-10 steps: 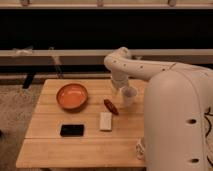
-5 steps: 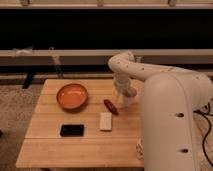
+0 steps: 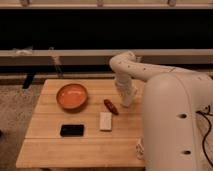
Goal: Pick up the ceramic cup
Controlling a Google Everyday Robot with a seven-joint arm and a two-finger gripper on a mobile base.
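Observation:
My gripper (image 3: 127, 97) hangs down from the white arm (image 3: 131, 67) over the right back part of the wooden table (image 3: 75, 147). It sits right where the ceramic cup stands. The cup is hidden behind the gripper and wrist, and I cannot make out its outline apart from the white gripper. I cannot tell whether the gripper touches it.
A wide orange bowl (image 3: 72, 96) sits at the back left. A small red object (image 3: 111, 106) lies just left of the gripper. A white flat block (image 3: 105, 121) and a black flat object (image 3: 72, 130) lie nearer the front. My white body (image 3: 172, 125) fills the right side.
The arm has swung right and down onto the cup's spot. The white cup, visible beside the gripper a second ago, is now covered by it.

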